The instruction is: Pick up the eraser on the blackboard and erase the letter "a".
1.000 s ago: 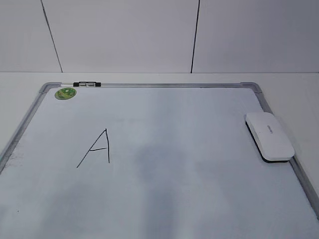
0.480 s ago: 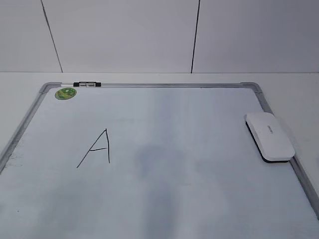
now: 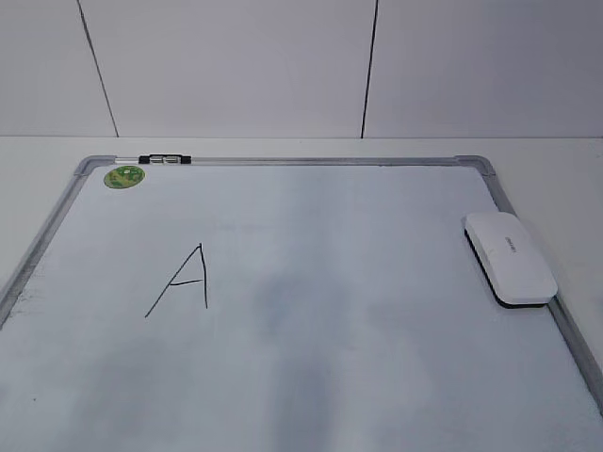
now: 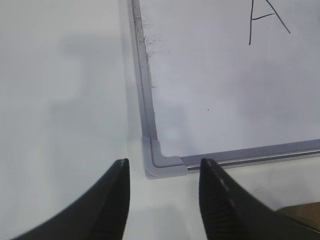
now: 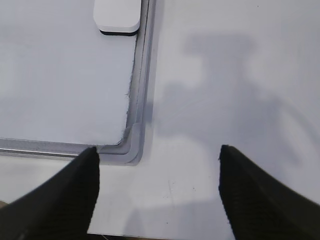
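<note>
The blackboard is a white dry-erase board with a grey metal frame, lying flat on the table. The white eraser lies on the board's right edge; its near end shows at the top of the right wrist view. No cursive "a" shows; only an angular capital "A" is drawn left of centre. My left gripper is open and empty above the board's near left corner. My right gripper is open and empty above the table by the near right corner. Neither gripper shows in the exterior view.
A small black-and-white marker lies on the board's far frame, with a round green sticker beside it. A white wall stands behind the table. White tabletop surrounds the board.
</note>
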